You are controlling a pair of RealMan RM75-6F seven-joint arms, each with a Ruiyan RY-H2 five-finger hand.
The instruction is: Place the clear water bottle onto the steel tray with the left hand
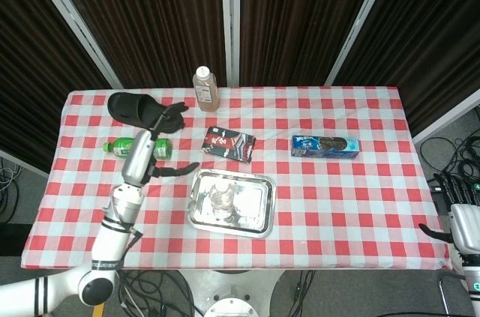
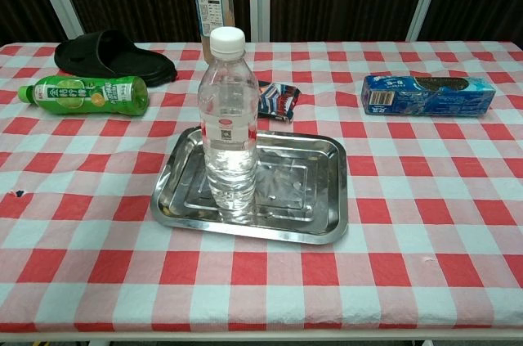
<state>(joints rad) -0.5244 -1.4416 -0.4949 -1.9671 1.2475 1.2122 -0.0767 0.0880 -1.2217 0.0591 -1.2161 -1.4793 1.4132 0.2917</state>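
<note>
Although nothing is being held at this moment, the handling of the task's thing can be judged from how it stands. Everything is carried by the table covered with a red-and-white checked cloth, soft and slightly creased. Near the middle of its near edge lies the rectangular steel tray, shiny, rigid, with a raised rim and a stepped floor. Upright on the tray's left half stands the clear plastic water bottle with a white screw cap, seemingly full, so it is judged fairly heavy, with thin ribbed walls that would give under pressure and a smooth surface that could slip; it would best be taken around the middle of the body, near the small red label. The task appears done.

Toward the far left corner a black rubber slipper is seen, and just nearer than it a green plastic drink bottle lying on its side. A blue flat biscuit packet lies toward the right edge. At the far edge stands a capped bottle of pale brown drink, and beyond the tray a small dark crinkled sachet.

The left hand is raised over the green bottle, fingers spread and grasping nothing. The right hand is seen only partly off the right edge; it is open, not clenched.
</note>
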